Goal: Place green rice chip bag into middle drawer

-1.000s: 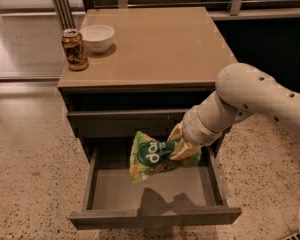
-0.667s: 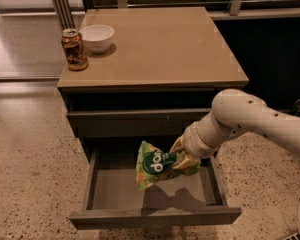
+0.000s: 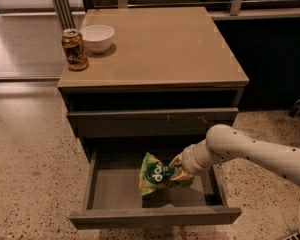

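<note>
The green rice chip bag is bright green with a dark round logo. It is inside the open middle drawer, low over its grey floor and right of centre. My gripper reaches in from the right on a white arm and is shut on the bag's right end. I cannot tell whether the bag rests on the floor or hangs just above it.
A brown drink can and a white bowl stand at the left of the cabinet top. The drawer front above is shut. Speckled floor surrounds the cabinet.
My gripper has moved down and a little to the left with the bag, from above the drawer opening to deep inside the drawer.
</note>
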`<control>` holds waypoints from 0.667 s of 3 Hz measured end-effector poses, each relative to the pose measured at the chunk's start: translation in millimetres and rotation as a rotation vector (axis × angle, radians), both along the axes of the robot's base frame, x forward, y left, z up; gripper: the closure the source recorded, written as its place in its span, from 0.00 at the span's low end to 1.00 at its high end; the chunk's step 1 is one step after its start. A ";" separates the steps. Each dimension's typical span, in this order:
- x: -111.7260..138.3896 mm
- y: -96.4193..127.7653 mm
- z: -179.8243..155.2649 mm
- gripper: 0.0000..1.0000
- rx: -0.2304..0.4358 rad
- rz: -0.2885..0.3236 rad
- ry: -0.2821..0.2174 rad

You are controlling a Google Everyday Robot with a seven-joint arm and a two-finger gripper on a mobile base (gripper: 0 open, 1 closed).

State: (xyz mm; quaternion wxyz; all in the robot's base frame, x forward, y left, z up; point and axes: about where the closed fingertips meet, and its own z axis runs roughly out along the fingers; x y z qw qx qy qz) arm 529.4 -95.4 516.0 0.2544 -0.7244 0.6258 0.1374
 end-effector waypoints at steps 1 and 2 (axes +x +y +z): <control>5.8 -3.6 -54.0 1.00 0.045 -0.036 0.042; 8.7 -3.1 -92.8 1.00 0.068 -0.029 0.083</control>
